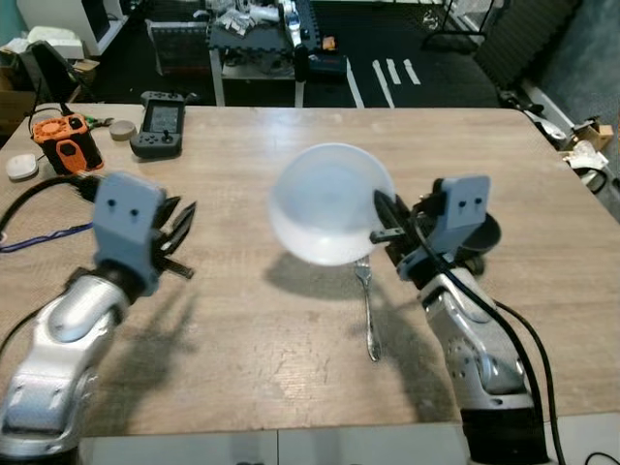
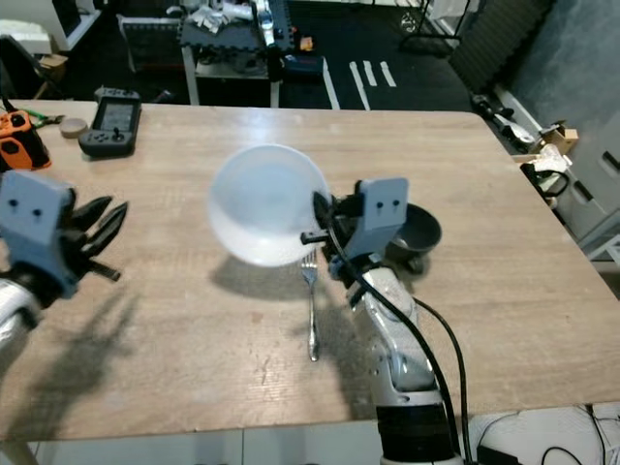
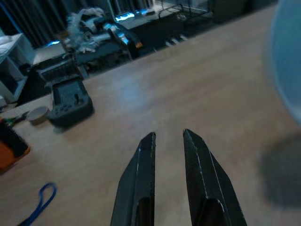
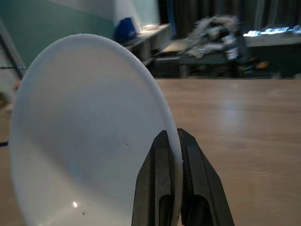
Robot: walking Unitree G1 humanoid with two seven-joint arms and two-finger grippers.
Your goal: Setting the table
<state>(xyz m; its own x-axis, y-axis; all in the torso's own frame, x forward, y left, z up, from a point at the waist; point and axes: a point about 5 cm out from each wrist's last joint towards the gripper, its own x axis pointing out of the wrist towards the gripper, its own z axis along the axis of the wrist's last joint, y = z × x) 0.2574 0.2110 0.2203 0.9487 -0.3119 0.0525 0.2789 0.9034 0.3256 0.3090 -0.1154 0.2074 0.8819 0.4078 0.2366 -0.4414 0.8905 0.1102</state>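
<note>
The wooden table (image 1: 291, 368) carries everything. Held above its middle is a white bowl (image 1: 327, 203), tilted up on its side so the hollow faces the head camera, its shadow falling on the wood beneath. The right tool (image 4: 175, 146) is clamped on the bowl's rim; the right wrist view shows this best, with the two black fingers (image 4: 157, 179) pressed together on either side of the thin white edge, a detail the head views blur. Just behind the right arm, toward the table's right edge, sits a dark cup (image 2: 418, 231) (clearer in the right eye view, half hidden by the wrist in the left eye one).

The left tool (image 1: 174, 232) hangs above the table near its left edge, holding nothing. Its wrist view shows the fingers (image 3: 141, 179) parted by a narrow gap, bare wood between them.

At the far left corner lie a black handheld game console (image 1: 160, 126), an orange device (image 1: 63, 140) and a small round tan object (image 1: 121, 129); the left wrist view also picks up the console and a blue cord (image 3: 40, 202) near the left edge.

A metal fork (image 1: 368, 305) lies flat below the white bowl, tines toward the table's far edge, handle toward the near edge.
</note>
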